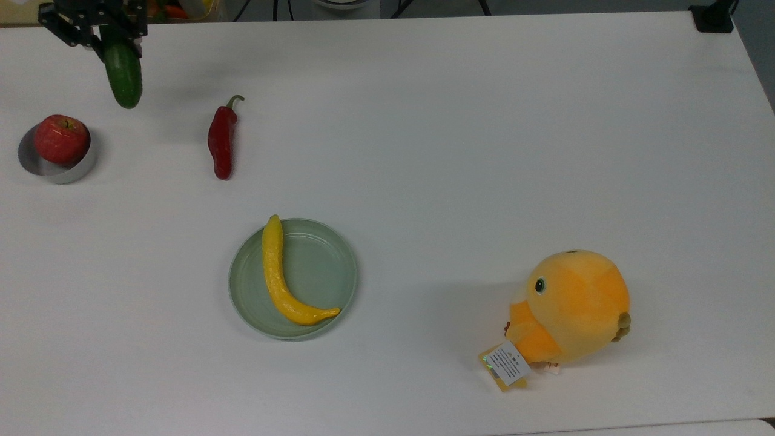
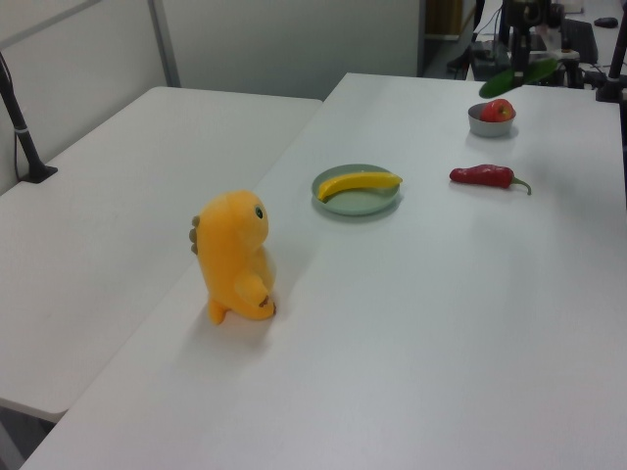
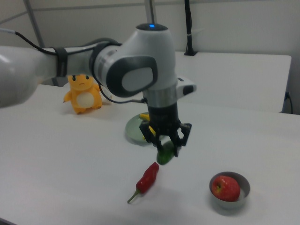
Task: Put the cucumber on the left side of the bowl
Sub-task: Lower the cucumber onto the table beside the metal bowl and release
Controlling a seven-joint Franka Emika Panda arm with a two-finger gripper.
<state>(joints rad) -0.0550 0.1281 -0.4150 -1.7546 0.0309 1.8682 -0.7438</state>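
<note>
At the bottom right of the top view sits a soft orange toy dinosaur (image 1: pixel 572 312) with a paper tag, on the white table (image 1: pixel 460 151). Further up, near the middle of the top view, a pale green dish (image 1: pixel 315 278) holds a curved yellow fruit (image 1: pixel 280 278). Above that, in the upper left part of the top view, a red chili (image 1: pixel 221 140) lies flat on the table, well apart from the dish. At the left edge of the top view stands the bowl (image 1: pixel 57 166), small and silver, with a red apple (image 1: pixel 60 138) inside it. In the top left corner of the top view the gripper (image 1: pixel 92 24) hangs in the air with its fingers closed on the middle of the cucumber (image 1: pixel 123 71). The cucumber is roughly level and is off the table. In the right view the cucumber (image 3: pixel 165 153) hangs above the chili (image 3: pixel 147 178), with the bowl (image 3: pixel 229 190) apart, low at the right view's right.
</note>
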